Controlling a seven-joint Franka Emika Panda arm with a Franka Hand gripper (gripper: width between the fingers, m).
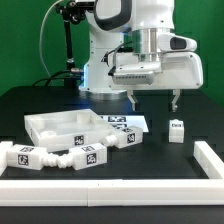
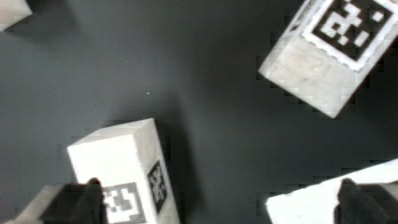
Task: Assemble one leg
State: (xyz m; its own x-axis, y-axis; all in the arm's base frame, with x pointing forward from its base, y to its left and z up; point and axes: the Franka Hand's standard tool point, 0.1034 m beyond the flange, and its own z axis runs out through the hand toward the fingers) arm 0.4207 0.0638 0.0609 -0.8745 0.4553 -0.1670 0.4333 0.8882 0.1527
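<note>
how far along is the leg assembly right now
Barely started. Done: nothing visible; the tabletop panel has no leg fitted. In hand: nothing; the gripper hangs open and empty near one leg lying on its side. Left: grasping a leg, carrying it to the panel and fitting it. The other legs lie loose in front of the panel.

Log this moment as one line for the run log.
gripper: open, empty, above table | right-hand leg: lying on table, not gripped | tabletop panel: flat, exterior view's left
</note>
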